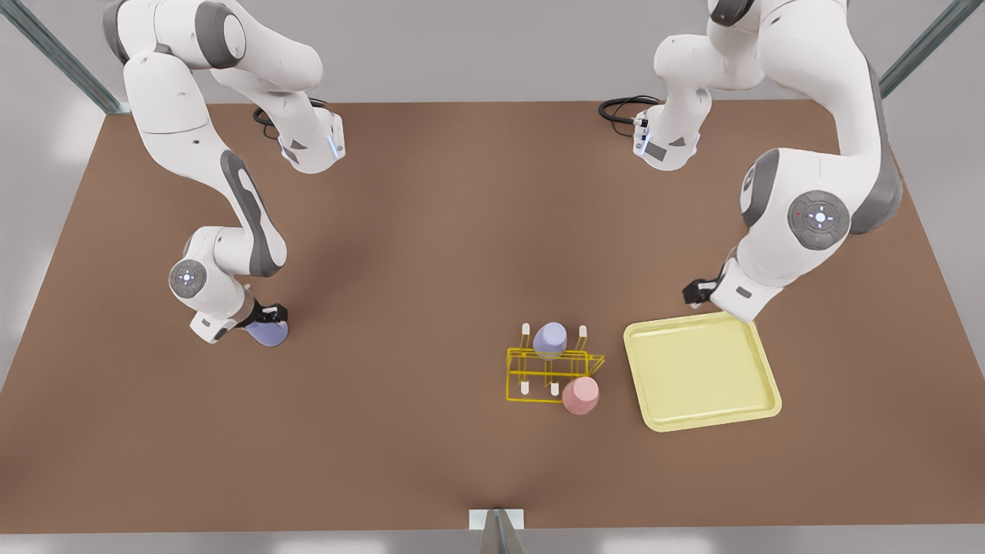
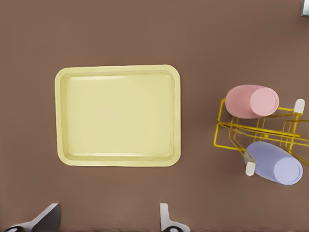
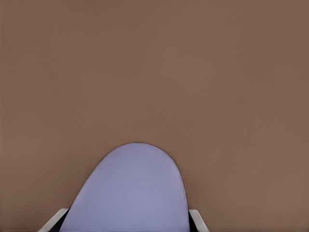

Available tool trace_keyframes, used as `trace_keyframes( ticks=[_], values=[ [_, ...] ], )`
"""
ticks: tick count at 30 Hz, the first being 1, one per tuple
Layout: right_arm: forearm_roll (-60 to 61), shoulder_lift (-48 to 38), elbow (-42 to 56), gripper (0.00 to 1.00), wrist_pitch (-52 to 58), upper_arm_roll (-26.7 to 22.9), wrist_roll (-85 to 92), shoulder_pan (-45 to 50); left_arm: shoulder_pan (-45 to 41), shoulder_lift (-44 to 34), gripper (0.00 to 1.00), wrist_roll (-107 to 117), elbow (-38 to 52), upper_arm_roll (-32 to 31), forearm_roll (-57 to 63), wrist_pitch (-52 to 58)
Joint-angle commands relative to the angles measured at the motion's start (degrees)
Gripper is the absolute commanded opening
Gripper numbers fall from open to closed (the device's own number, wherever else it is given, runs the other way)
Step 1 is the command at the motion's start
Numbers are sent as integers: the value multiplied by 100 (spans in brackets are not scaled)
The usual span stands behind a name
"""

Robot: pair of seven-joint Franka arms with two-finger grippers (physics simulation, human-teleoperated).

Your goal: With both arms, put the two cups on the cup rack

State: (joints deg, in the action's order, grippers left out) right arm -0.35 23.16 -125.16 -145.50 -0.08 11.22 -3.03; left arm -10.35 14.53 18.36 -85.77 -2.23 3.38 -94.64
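The yellow wire cup rack point(image 1: 517, 378) stands on the brown table just left of a tray in the front view. A pale pink cup point(image 1: 580, 395) and a lavender cup point(image 1: 550, 339) sit upside down on its pegs; the left wrist view shows the rack point(image 2: 231, 137), pink cup point(image 2: 252, 101) and lavender cup point(image 2: 274, 162). My left gripper point(image 1: 696, 291) hovers open by the tray's far corner, its fingers point(image 2: 166, 220) spread wide. At the front view's left, my right gripper point(image 1: 269, 323) is shut on another lavender cup point(image 1: 265, 334), which looms large in the right wrist view point(image 3: 130, 188).
A pale-yellow square tray point(image 1: 645, 385) lies to the right of the rack, seen from above in the left wrist view point(image 2: 118, 70). Black cables coil at both arm bases along the table's far edge. Brown table surface stretches between the two arms.
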Motion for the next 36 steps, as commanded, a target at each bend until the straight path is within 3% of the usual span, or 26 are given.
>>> trace_keyframes(
  ticks=[1, 19, 22, 30, 36],
  values=[
    [-36, 31, 0, 78, 101, -1, 29, 4, -46, -20, 100, -1098, -45, -58, -101, 535],
    [79, 5, 536, 78, 681, 219, 248, -22, 209, 367, 100, -1115, -19, -199, -391, 368],
    [720, 49, 1099, 78, 1366, 280, 768, 39, 200, 375, 100, -1115, -19, -199, -452, 359],
    [1406, 66, 1793, 78, 1578, 1151, 732, 206, 262, 428, 100, -1115, -19, -199, -461, 271],
    [2899, 742, 3146, 78, 1560, 1195, 329, 1287, 297, 472, 100, -1098, -28, -208, -435, 253]
  ],
)
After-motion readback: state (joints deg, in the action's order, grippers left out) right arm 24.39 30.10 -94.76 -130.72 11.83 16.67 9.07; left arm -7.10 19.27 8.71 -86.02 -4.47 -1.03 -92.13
